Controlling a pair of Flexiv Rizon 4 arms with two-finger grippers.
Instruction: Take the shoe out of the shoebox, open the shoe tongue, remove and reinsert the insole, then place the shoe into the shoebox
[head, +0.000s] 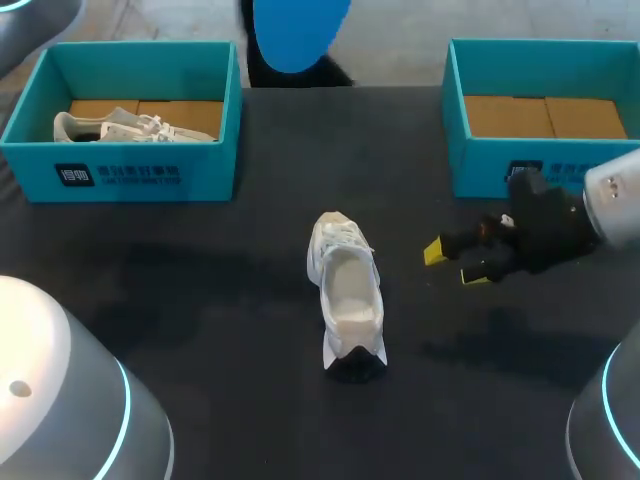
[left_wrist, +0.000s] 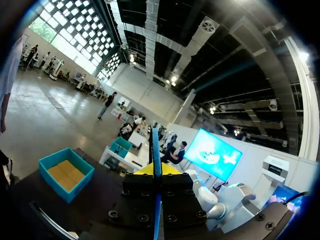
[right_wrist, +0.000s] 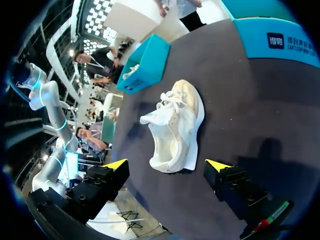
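A white shoe (head: 345, 290) stands upright in the middle of the black table, toe pointing to the far side and its opening facing up. My right gripper (head: 455, 262) hovers just right of the shoe, open, with nothing between its yellow tips. In the right wrist view the shoe (right_wrist: 175, 125) lies just ahead of the right gripper (right_wrist: 167, 165), heel nearest, between the lines of the wide-spread fingers and untouched. In the left wrist view my left gripper (left_wrist: 156, 169) is shut, yellow tips together, aimed about level, high above the table. It does not show in the head view.
A teal shoebox (head: 130, 165) at the back left holds a second white shoe (head: 120, 127). Another teal shoebox (head: 545, 165) at the back right shows only its cardboard floor. Grey arm segments fill the near left corner (head: 60, 400) and near right corner (head: 610, 420).
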